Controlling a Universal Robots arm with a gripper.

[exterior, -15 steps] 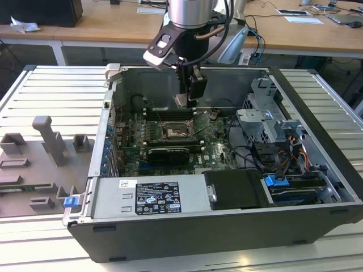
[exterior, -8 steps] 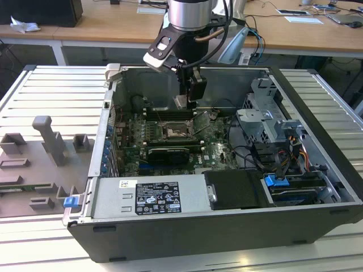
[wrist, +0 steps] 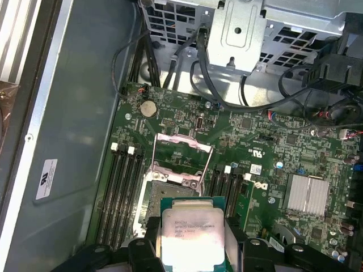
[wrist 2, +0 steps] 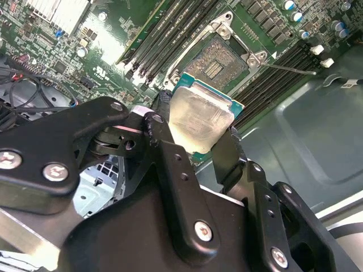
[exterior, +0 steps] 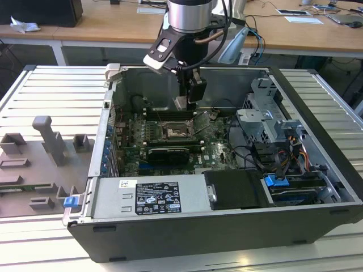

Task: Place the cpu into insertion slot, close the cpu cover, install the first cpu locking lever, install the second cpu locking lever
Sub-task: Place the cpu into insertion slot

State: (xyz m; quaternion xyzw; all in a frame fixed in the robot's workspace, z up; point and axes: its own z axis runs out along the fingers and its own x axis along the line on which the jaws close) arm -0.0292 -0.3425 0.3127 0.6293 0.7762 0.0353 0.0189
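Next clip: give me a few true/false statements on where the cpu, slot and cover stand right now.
1. The gripper holds the cpu between its fingers. True.
2. The cpu is seated in the slot. False: the slot is empty with its contacts bare, and the cpu hangs in the gripper, apart from it.
3. The cover is shut over the slot. False: it is swung open, away from the slot.
4. A long black card sits on the board beside the slot. True.
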